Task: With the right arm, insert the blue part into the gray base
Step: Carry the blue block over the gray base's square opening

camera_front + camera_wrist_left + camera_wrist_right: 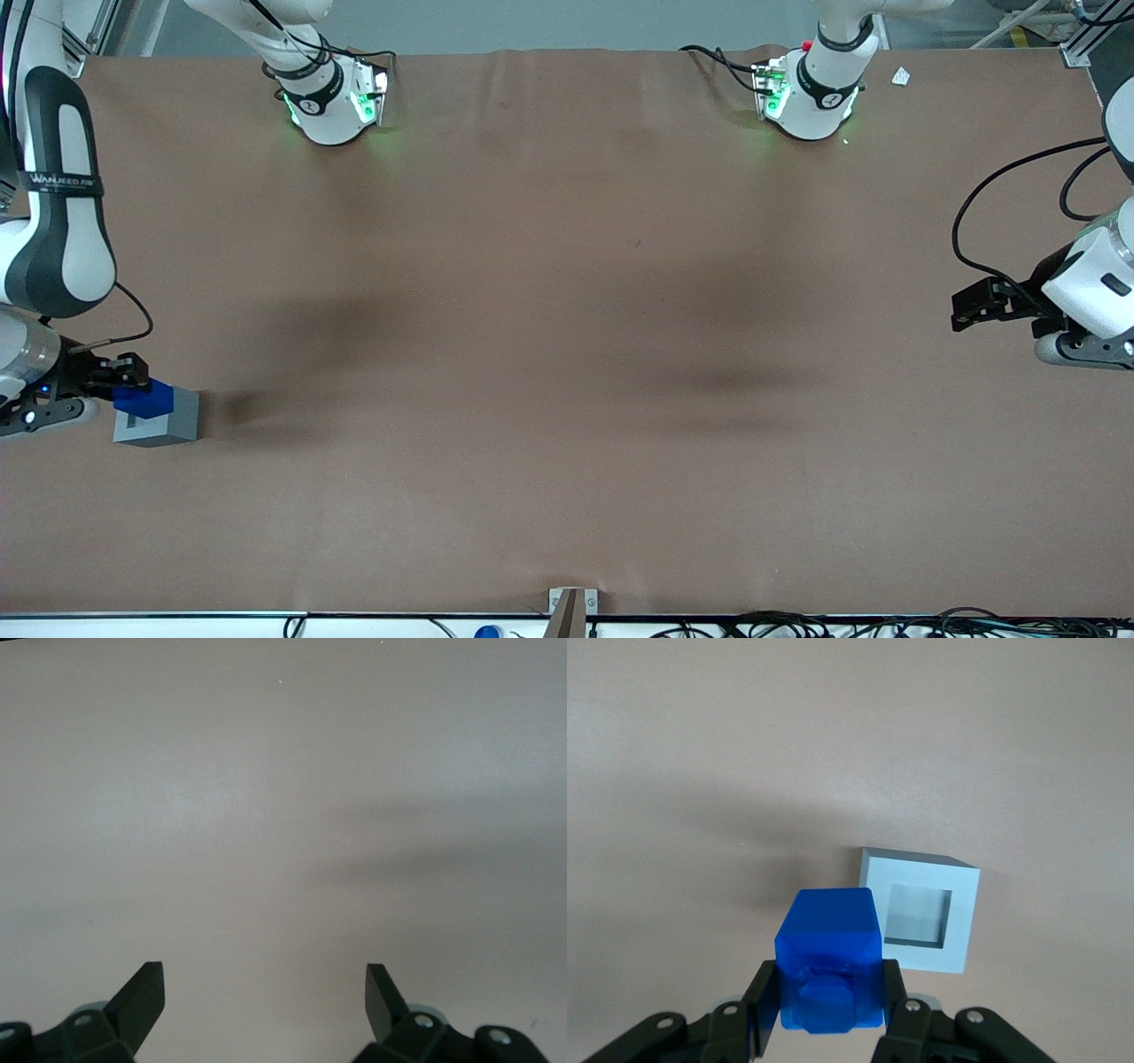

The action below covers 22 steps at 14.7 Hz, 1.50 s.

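Right arm's gripper (831, 1005) clamps the blue part (830, 958) between both fingers, raised off the brown table (567, 354). Gray base (919, 909) sits on the table just beside the gripper, square recess unfilled.

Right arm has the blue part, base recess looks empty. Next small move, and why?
Probably a short sideways shift to centre the blue part over the recess, then lower. The gripper, jaws shut on the part, holds it above the table, offset beside the gray base; the recess is open and not yet under the part.
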Each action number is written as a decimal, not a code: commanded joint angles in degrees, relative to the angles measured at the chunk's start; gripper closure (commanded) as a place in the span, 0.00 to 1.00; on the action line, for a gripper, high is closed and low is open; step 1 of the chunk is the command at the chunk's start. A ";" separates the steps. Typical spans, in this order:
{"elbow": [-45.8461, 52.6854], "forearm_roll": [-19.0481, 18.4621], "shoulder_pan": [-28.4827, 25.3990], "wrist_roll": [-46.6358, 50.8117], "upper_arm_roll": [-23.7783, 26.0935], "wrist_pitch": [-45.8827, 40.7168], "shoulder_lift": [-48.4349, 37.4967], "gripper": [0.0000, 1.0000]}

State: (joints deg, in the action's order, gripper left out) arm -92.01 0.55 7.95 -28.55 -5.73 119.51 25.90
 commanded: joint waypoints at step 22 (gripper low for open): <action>18.35 3.75 6.03 5.16 0.55 -9.73 14.88 1.00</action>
State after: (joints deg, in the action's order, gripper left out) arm -76.48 4.24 13.19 -25.80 -5.75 111.78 39.53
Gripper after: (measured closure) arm 0.493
